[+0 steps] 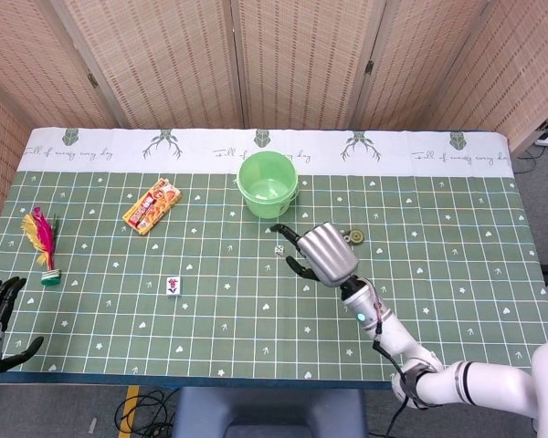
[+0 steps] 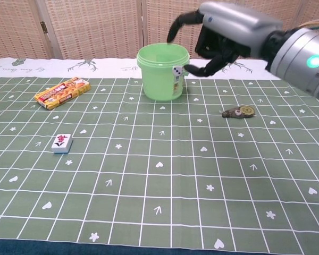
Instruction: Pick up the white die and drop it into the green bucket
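Fingers point(image 2: 179, 18) of right hand point(image 2: 228, 32) splayed wide, grasping nothing; white die point(image 2: 176, 70) apparently loose before green bucket point(image 2: 158, 82) wall, likely let go short of the rim.

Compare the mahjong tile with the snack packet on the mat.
The mahjong tile is a small white block with a red mark. The snack packet is longer, flatter and orange-yellow. The mahjong tile sits nearer the front edge, while the snack packet lies farther back. The mahjong tile sits roughly square to the grid, and the snack packet lies diagonally. Both rest on the mat, left of the green bucket.
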### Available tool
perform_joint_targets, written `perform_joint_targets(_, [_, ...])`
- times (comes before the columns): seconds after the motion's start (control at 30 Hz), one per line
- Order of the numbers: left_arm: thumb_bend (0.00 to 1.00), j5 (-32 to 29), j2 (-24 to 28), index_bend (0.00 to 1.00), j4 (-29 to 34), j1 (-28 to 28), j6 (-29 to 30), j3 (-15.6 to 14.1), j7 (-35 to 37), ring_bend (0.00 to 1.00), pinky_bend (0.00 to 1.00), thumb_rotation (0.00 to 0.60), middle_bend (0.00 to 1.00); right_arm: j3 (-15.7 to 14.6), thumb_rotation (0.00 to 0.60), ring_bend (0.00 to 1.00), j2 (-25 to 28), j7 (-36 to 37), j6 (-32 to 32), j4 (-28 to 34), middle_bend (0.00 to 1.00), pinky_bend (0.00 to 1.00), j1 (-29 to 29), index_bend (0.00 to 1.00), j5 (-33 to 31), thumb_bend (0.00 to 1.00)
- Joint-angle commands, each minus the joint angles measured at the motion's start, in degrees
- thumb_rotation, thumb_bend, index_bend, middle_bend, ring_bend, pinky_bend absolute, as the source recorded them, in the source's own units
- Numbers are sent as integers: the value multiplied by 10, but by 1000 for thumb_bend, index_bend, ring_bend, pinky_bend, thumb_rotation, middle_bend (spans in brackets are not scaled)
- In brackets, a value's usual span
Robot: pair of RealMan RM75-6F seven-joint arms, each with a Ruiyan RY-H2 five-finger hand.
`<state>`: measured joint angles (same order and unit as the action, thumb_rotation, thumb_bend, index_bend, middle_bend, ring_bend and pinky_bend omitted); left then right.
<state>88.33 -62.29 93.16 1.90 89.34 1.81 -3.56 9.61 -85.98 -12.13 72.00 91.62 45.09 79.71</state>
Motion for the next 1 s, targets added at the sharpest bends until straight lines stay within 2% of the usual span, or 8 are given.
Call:
perform_joint_targets(0.03, [223,3,-1,91,4,2,-3,-1,-5,89,158,600,113,-2,600,1000,32,14,10,17,938,1000,-28,0,19,291])
perform_joint_targets(0.33, [224,-3,3,91,8,3,-8,-1,-9,89,158,600,108,-14,600,1000,95,-23,-19,53,932,1000,-57,0,-16,281])
perform_joint_targets(0.5, [224,-7,4,91,7,4,-11,-1,-9,89,158,600,109,-31,600,975,153,-58,-23,88,852,997,-85,1,-36,275])
perform_joint_targets(0.6, [224,-8,3,91,7,7,-14,1,-11,89,158,600,109,-49,600,838,190,-79,-9,109,738,932,-112,19,-36,275])
perform_joint_targets(0.7, [224,-9,0,91,7,10,-18,2,-12,89,158,600,108,-64,600,627,215,-82,5,122,548,782,-137,21,-32,275])
perform_joint_targets(0.77, [224,-9,-2,91,7,12,-21,3,-14,89,158,600,108,-76,600,464,232,-77,19,125,404,632,-158,22,-26,275])
perform_joint_targets(0.87, [224,-7,-5,91,7,16,-21,4,-11,89,158,600,108,-90,600,302,245,-51,49,119,277,495,-192,22,-9,274])
perform_joint_targets(1.0, [224,-2,-11,91,9,18,-17,6,-14,89,158,600,109,-111,600,151,253,-10,107,102,150,355,-244,21,30,270])
